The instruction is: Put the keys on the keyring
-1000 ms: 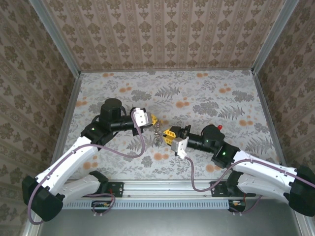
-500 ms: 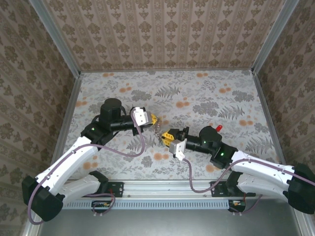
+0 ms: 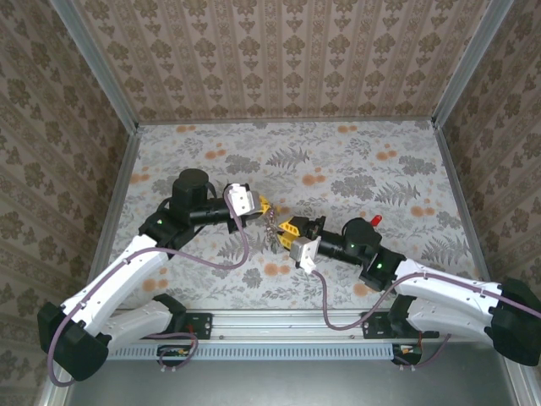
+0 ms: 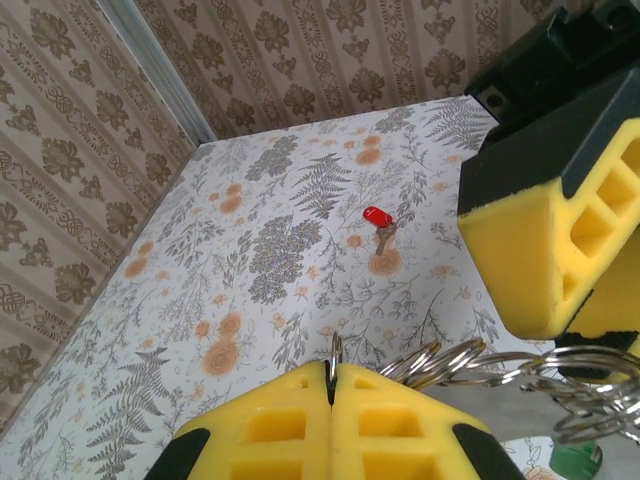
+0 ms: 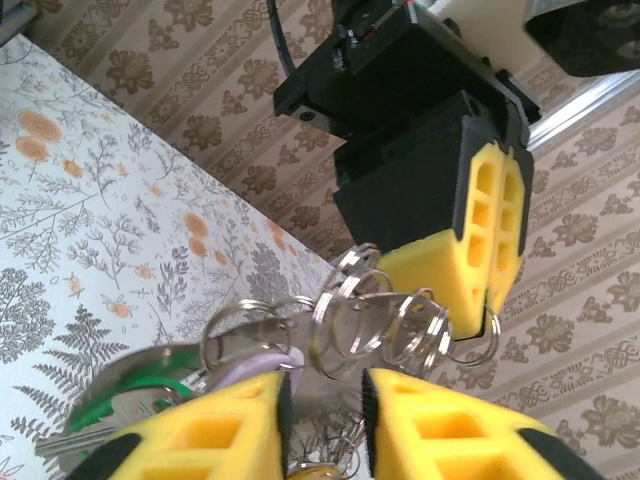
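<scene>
Mid-table point(image 3: 355, 161) — left gripper point(image 3: 264, 205) opposite right gripper point(image 3: 286, 228)

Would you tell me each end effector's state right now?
Left end effector: closed on the keyring.
Right end effector: narrow gap around the keys, grip unclear.

1. Top cam's mounted high behind the arm bases point(image 3: 182, 326), looking down across the whole desk point(image 3: 355, 161).
2. Left wrist cam sits right behind the left pincer point(image 4: 331, 385), super close, facing the right pincer point(image 4: 575, 315).
3. Right wrist cam stares back the other way, equally close; both share the keyring point(image 5: 335, 325) mid-desk.
</scene>
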